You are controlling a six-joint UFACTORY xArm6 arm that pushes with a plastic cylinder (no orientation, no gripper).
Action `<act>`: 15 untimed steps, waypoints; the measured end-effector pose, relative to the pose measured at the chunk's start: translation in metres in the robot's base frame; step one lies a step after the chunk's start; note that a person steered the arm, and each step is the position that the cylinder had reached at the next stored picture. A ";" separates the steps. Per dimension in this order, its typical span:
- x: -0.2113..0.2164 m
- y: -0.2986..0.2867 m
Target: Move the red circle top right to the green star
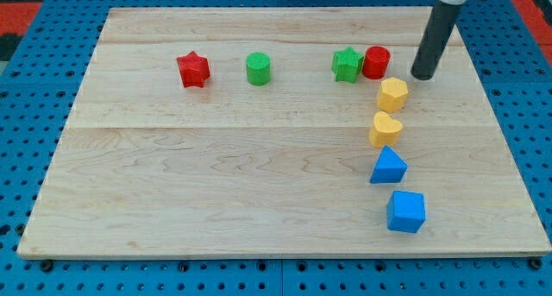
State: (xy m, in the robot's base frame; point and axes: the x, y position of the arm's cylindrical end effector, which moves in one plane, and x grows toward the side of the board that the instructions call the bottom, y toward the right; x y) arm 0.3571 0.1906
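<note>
The red circle stands near the view's top, touching the right side of the green star. My tip rests on the board to the right of the red circle, apart from it by a short gap, and just above-right of the yellow hexagon. The rod rises from the tip toward the view's top right.
A red star and a green cylinder sit at the upper left. Below the yellow hexagon, a yellow heart, a blue triangle and a blue cube run down the right side. The wooden board lies on a blue pegboard.
</note>
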 end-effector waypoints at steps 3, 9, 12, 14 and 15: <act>-0.027 -0.043; -0.089 -0.121; -0.112 -0.070; -0.120 -0.071; -0.120 -0.071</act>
State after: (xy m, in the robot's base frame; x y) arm 0.2371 0.1199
